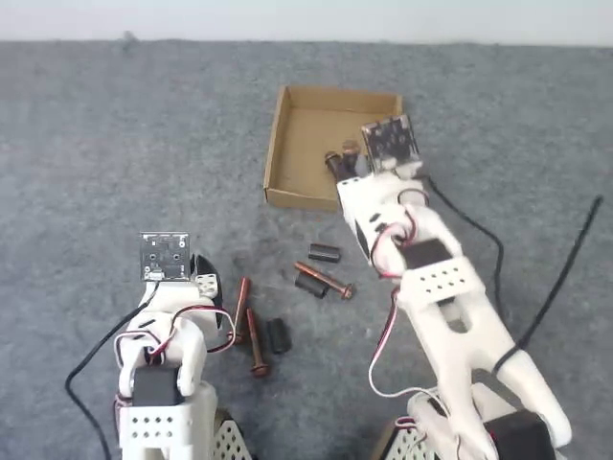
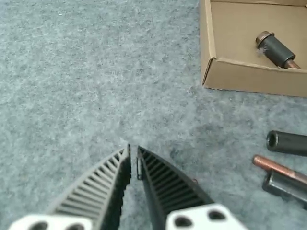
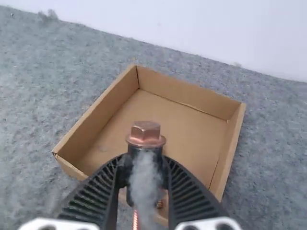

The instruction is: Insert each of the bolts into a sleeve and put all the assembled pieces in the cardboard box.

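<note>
Grey carpet (image 1: 115,144) worktop | we hold the sleeved bolt (image 3: 146,136) clamped in the right gripper (image 3: 144,165), over the cardboard box (image 3: 96,112), ready for drop-in | left gripper (image 2: 133,153) nearly closed, empty, parked clear | loose bolts (image 1: 324,279), sleeves (image 1: 324,254) wait between arms.

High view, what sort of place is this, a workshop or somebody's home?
Probably a robot practice bench, not a home: a grey mat against a bare white wall, a cardboard box, loose bolts, and the right claw gripping a sleeved bolt.
</note>
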`<state>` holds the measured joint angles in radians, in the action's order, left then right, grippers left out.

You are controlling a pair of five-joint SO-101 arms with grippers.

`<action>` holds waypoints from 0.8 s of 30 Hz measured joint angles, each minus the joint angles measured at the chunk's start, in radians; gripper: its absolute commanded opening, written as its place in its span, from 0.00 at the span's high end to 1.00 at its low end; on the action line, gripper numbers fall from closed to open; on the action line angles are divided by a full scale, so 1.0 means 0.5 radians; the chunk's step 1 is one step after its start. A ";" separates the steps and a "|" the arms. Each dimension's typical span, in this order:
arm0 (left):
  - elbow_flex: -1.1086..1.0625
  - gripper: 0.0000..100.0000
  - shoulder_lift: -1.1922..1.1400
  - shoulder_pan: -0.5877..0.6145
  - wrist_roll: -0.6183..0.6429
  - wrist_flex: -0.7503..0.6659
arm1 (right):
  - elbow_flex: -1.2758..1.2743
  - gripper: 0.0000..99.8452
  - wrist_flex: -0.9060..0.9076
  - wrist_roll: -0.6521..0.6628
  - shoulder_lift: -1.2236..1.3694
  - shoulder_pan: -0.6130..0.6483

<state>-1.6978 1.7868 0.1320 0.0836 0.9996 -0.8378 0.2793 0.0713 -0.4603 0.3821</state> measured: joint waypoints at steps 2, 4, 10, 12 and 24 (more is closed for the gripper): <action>0.000 0.98 0.000 0.000 0.000 0.000 | 0.160 0.99 0.203 0.089 0.049 0.000; 0.000 0.98 0.000 0.000 0.000 0.000 | 0.319 0.99 0.381 0.150 0.163 0.000; 0.000 0.98 0.000 0.000 0.000 0.000 | 0.767 0.99 0.727 0.172 0.617 -0.025; 0.000 0.98 0.000 0.000 0.000 0.000 | 0.924 0.99 0.792 0.175 0.770 -0.043; 0.000 0.98 0.000 0.000 0.000 0.000 | 1.725 0.99 1.059 0.178 1.596 -0.086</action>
<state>-1.6978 1.7868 0.1320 0.0836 0.9996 0.0245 0.8086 0.1603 0.3376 0.3391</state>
